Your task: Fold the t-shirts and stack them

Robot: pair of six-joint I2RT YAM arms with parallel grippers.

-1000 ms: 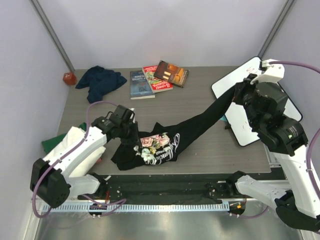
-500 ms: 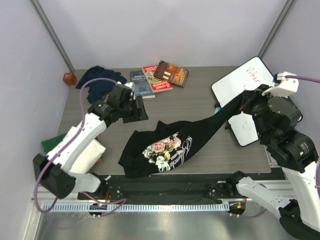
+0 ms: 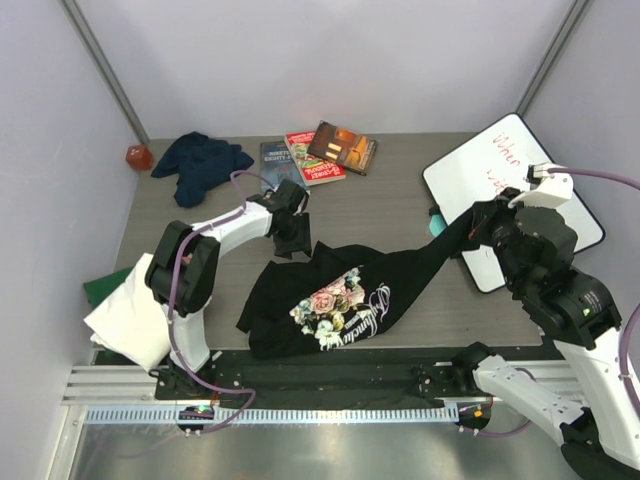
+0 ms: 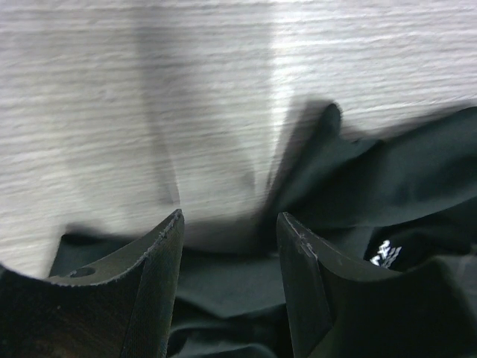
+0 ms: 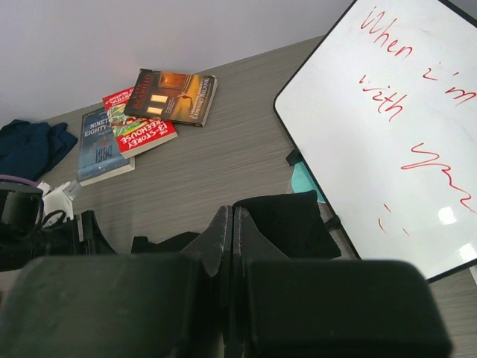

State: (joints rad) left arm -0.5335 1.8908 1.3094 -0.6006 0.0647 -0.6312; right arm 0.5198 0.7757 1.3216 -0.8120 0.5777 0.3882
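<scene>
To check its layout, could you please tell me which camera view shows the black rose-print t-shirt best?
The top external view: the whole black rose-print t-shirt shows, one end held by the right gripper. The left wrist view shows some dark folds; the right wrist view a pinched black corner.

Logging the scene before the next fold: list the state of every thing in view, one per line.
black t-shirt: unfolded, crumpled on the table, one end pulled up rightward.
navy t-shirt: unfolded, bunched up.
white t-shirt: folded.
green t-shirt: mostly hidden under the white one.
left gripper: open, empty, above the black t-shirt's edge.
right gripper: shut on the black t-shirt's raised end.
books: closed, overlapping.
whiteboard: written on in red.
</scene>
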